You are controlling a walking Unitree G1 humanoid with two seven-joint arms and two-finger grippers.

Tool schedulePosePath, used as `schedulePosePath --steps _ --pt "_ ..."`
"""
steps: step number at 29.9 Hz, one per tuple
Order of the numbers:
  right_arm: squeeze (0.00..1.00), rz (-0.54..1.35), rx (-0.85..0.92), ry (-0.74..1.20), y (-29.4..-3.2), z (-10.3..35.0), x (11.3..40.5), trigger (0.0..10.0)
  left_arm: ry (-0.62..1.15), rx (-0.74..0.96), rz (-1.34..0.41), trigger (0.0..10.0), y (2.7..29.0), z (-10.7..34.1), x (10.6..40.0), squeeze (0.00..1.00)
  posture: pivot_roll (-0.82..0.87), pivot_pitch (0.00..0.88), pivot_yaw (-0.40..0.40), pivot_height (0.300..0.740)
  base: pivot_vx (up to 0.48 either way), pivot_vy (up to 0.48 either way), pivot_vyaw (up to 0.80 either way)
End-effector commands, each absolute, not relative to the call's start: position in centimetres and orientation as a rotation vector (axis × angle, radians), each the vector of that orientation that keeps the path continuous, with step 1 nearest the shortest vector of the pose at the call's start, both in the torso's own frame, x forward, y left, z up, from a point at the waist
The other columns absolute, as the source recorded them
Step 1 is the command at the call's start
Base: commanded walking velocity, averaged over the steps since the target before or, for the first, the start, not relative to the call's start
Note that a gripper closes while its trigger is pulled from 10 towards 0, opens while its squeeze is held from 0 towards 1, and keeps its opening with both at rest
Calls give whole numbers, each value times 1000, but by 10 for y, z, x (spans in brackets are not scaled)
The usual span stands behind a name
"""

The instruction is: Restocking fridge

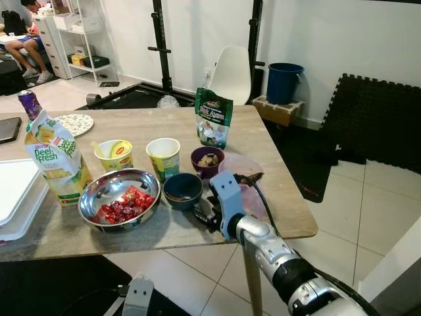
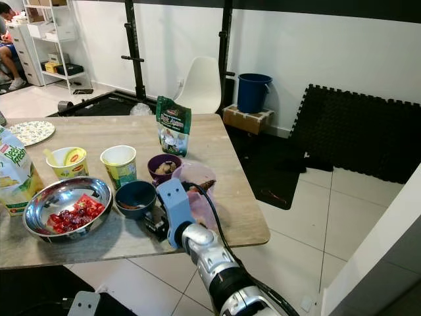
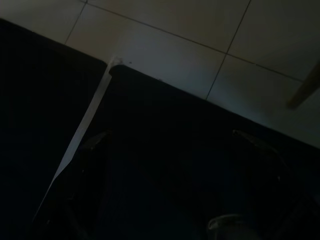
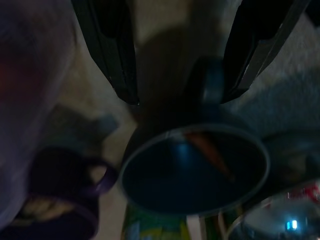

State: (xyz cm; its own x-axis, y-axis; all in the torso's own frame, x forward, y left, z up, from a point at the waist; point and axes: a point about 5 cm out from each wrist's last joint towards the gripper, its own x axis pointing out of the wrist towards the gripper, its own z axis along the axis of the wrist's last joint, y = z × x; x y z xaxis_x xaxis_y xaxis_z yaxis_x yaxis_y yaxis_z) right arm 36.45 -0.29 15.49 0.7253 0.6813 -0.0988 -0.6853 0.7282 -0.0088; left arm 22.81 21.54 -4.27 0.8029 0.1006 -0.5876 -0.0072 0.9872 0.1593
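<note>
Dark blue cup (image 1: 183, 190) is sitting near the table's front edge, purple cup (image 1: 207, 160) showing behind it; red pieces are glistening in the silver bowl (image 1: 119, 197); green pouch (image 1: 213, 117) is standing toward the back edge on pale wood-grain.

both head eyes look forward and down over the same tabletop (image 1: 276, 164), near. the right wrist camera sits close above the blue cup (image 4: 195, 170), sighting along its fingers (image 4: 107, 47). left wrist faces what seems dark floor (image 3: 190, 45), dim.
</note>
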Motion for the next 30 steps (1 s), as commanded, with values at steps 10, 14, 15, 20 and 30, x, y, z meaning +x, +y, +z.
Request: schedulePosePath --steps 10,14,15,20,30 --pt "0 953 72 54 69 171 334 9294 665 167 56 10000 219 -46 222 0 -22 146 -21 740 0 0 0" --pt "0 973 61 58 69 169 333 9020 664 165 54 10000 219 -46 223 0 -26 143 -22 740 0 0 0" --pt "0 973 61 58 69 169 333 9020 664 165 54 10000 219 -46 223 0 -26 143 -22 740 0 0 0" --pt "0 990 54 64 68 167 332 5686 664 160 53 10000 217 -46 223 0 -30 140 -25 740 0 0 0" --pt "0 1000 56 69 68 166 332 1255 664 155 58 10000 216 -47 223 0 -31 133 -31 740 0 0 0"
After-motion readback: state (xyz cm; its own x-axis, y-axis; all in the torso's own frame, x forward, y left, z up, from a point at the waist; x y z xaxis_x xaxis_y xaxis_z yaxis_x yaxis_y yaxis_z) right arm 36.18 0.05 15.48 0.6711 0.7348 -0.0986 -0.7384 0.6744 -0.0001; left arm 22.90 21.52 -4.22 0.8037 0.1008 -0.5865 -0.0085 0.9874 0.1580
